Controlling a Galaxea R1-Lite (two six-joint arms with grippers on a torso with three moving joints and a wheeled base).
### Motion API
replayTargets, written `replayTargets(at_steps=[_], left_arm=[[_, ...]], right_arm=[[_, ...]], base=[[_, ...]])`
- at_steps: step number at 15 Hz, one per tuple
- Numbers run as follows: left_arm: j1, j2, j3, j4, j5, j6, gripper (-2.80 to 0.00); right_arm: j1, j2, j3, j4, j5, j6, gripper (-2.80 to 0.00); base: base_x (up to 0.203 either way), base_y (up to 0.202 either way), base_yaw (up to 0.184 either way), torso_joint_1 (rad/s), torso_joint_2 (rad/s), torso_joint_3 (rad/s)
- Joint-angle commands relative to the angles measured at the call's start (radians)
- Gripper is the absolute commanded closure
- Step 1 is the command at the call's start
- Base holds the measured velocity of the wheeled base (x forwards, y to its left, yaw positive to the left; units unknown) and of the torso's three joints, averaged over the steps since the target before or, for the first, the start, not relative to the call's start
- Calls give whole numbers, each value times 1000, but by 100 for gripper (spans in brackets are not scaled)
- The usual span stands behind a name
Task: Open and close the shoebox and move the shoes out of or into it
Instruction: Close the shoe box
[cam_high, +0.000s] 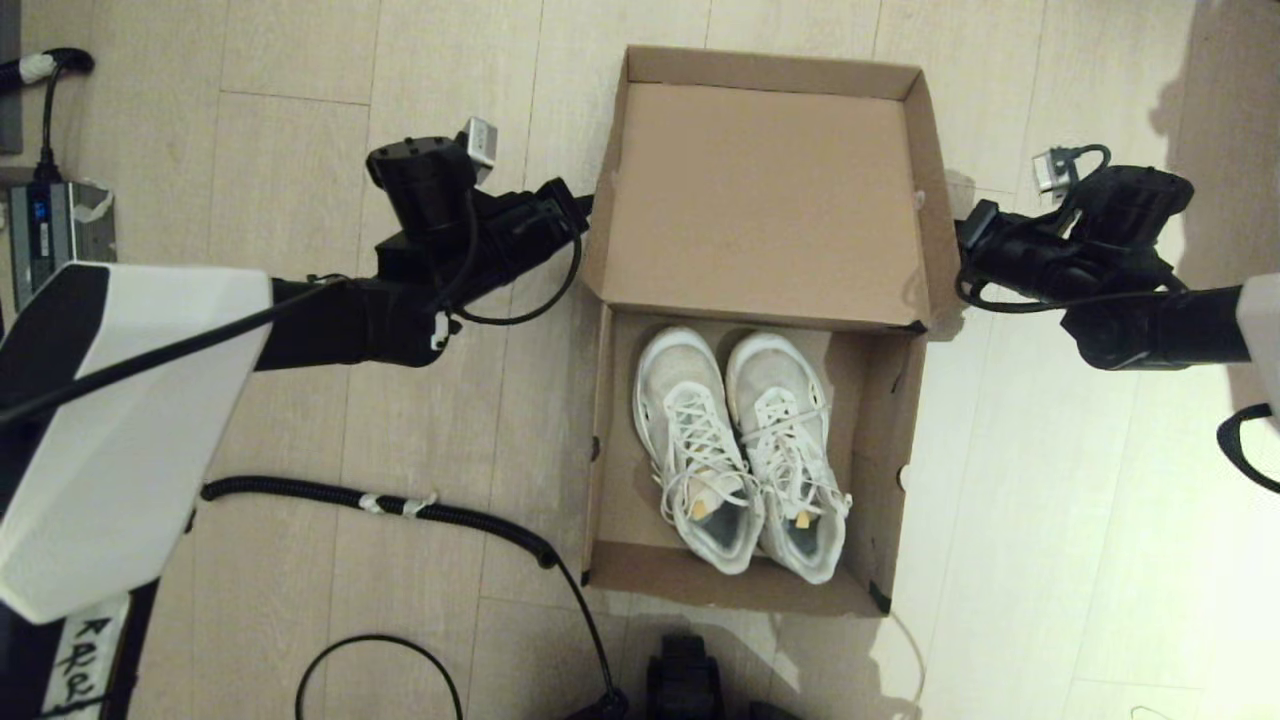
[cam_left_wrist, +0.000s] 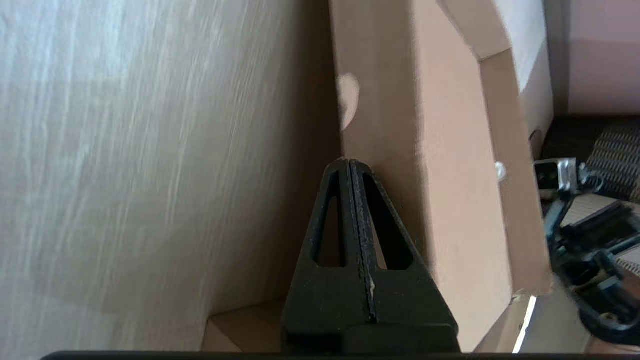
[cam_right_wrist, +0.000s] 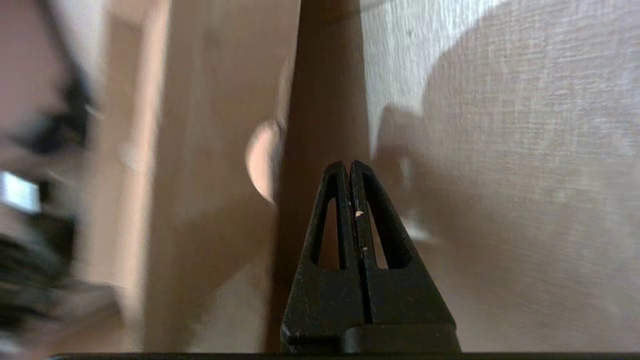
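Note:
The brown cardboard shoebox (cam_high: 604, 500) stands open on the wooden floor, its hinged lid (cam_high: 760, 200) swung up and back. Inside lie the two white lace-up sneakers (cam_high: 740, 450) side by side, heels toward me and toes toward the lid. My left gripper (cam_high: 585, 205) is shut and empty, its tip against the lid's left side flap (cam_left_wrist: 380, 125). On the other side my right gripper (cam_high: 962, 235) is shut and empty too, its tip at the lid's right side flap (cam_right_wrist: 325, 110). Black tape shows at the box's near right corner (cam_high: 880, 597).
A black corrugated hose (cam_high: 400, 502) and thin cables (cam_high: 375, 650) lie on the floor left of the box. A grey device (cam_high: 50, 235) sits at the far left. Part of my base (cam_high: 685, 680) shows just in front of the box.

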Motion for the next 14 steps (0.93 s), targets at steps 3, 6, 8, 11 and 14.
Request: replayTargets(at_steps=[3, 6, 8, 11, 14], left_arm=[[-5, 18, 0, -6, -4, -4, 0], [-9, 24, 0, -8, -5, -5, 0], [-14, 24, 0, -9, -5, -5, 0], [-15, 22, 0, -11, -7, -6, 0], [-19, 2, -1, -13, -8, -16, 0]], right_arm=[[-2, 5, -34, -13, 76, 212, 0], [-11, -4, -32, -23, 202, 306, 0], [-31, -7, -17, -103, 307, 372, 0], [-53, -6, -24, -252, 353, 564, 0], [-63, -18, -26, -328, 360, 708, 0]], base=[[0, 0, 0, 0, 0, 0], [0, 0, 0, 0, 0, 0], [0, 0, 0, 0, 0, 0], [0, 0, 0, 0, 0, 0], [0, 0, 0, 0, 0, 0]])
